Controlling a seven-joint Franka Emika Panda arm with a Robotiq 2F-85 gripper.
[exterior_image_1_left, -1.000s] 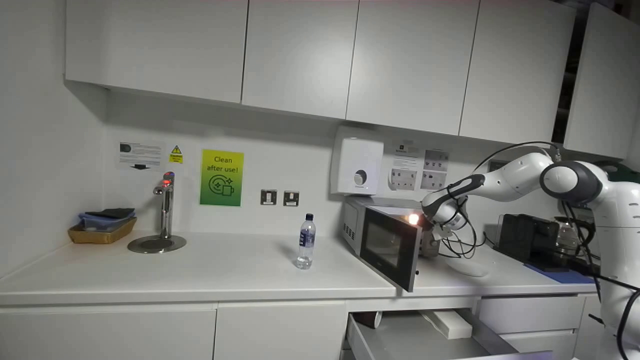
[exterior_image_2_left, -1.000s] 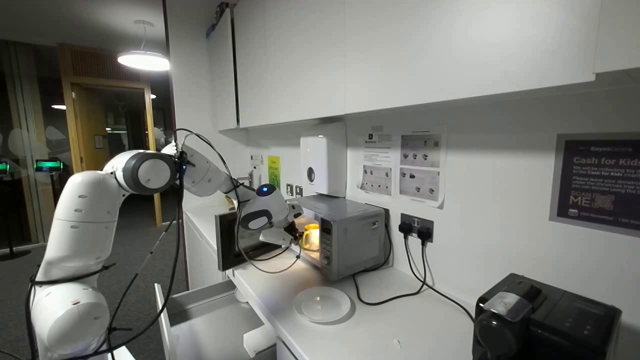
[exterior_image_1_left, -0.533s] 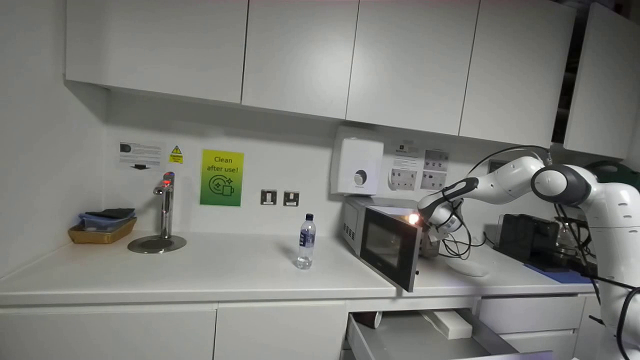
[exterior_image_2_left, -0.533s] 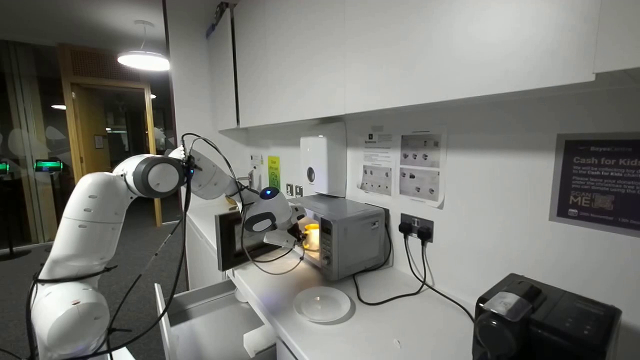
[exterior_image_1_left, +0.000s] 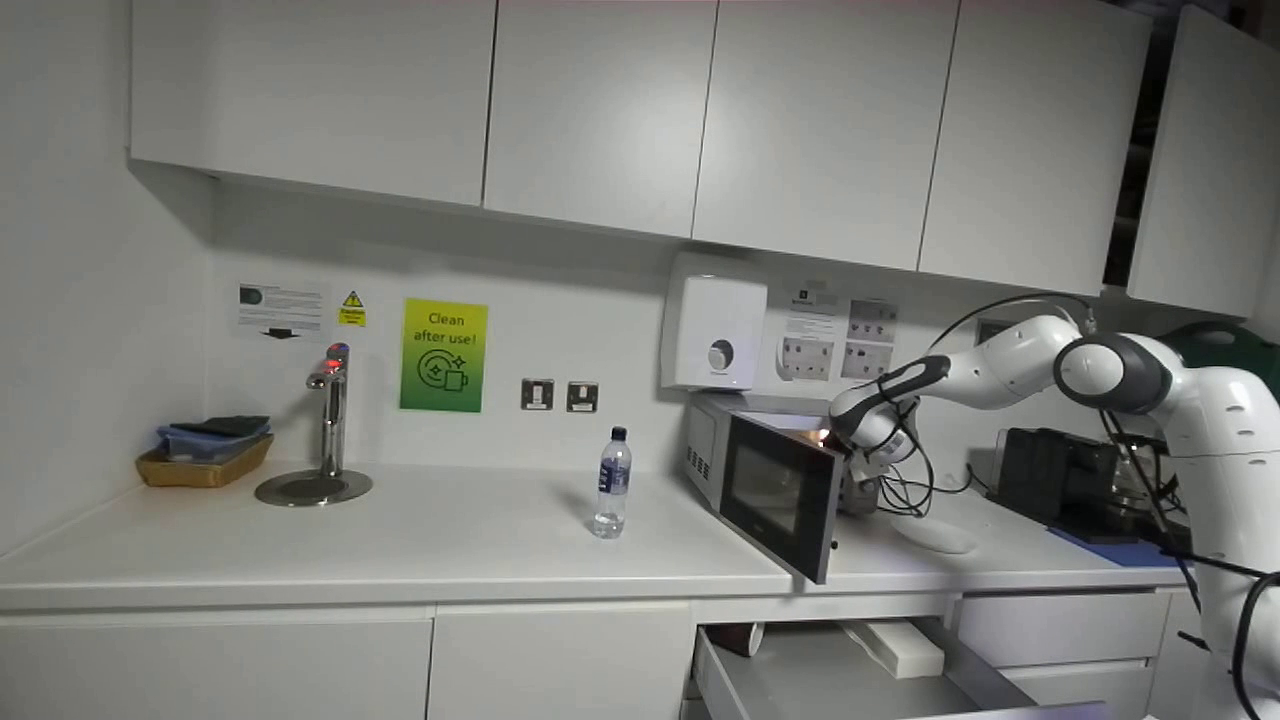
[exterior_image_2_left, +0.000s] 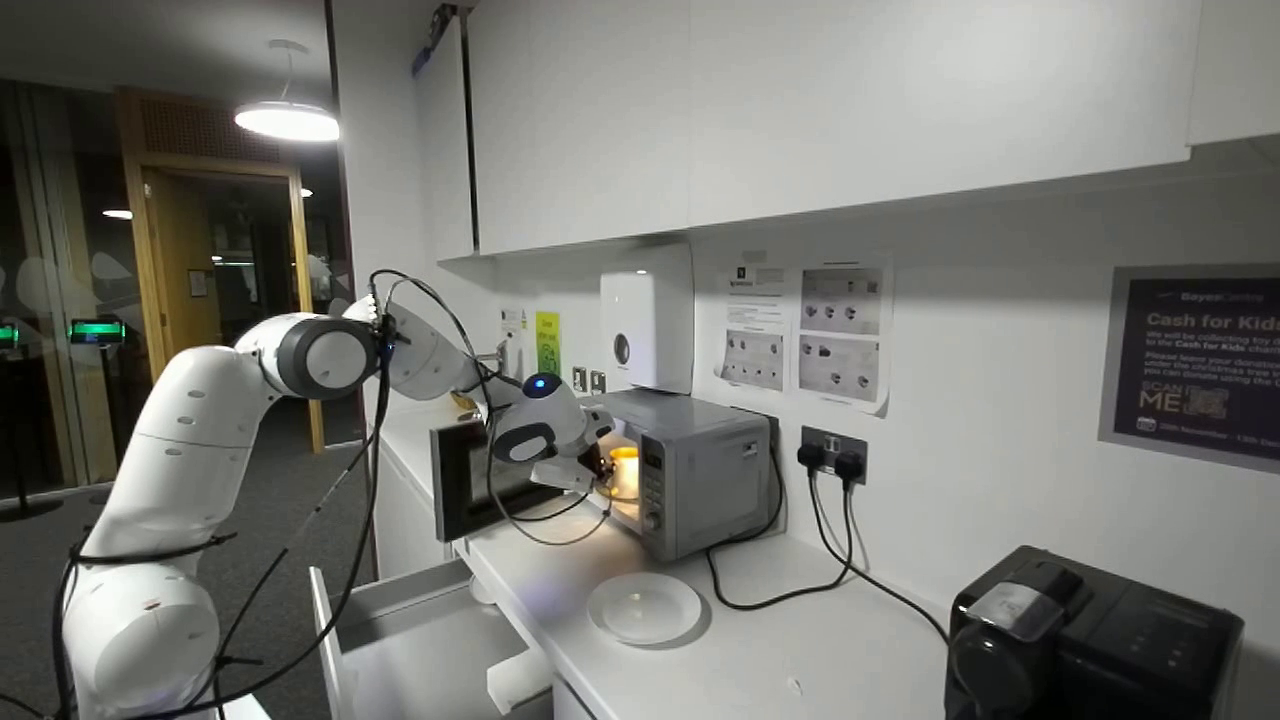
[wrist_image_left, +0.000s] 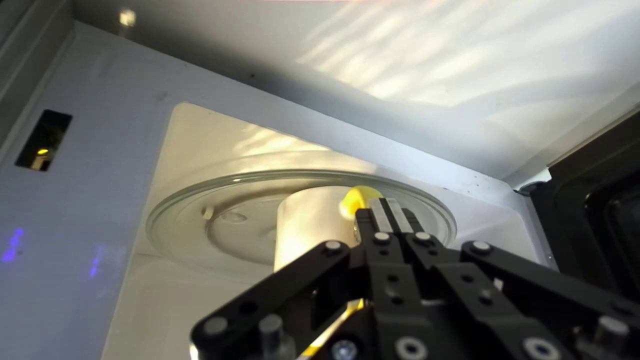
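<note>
Gripper (wrist_image_left: 390, 212) hovering beside a yellow-handled mug (wrist_image_left: 310, 225)

Its fingers (wrist_image_left: 401, 217) are meeting, nothing showing between them. Right at their tips, the handle (wrist_image_left: 359, 201) is pointing toward the gripper; contact I'm not making out. Beside them, the mug is standing upright on a turntable (wrist_image_left: 185, 227) inside the microwave (exterior_image_2_left: 720, 470). Farther aside, a plate (exterior_image_2_left: 645, 608) is lying on the bench (exterior_image_2_left: 770, 640).

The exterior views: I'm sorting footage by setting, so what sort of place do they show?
Probably a shared workplace kitchenette: there is a microwave on a worktop, a tap, and a poster reading "Clean after use!"
</note>
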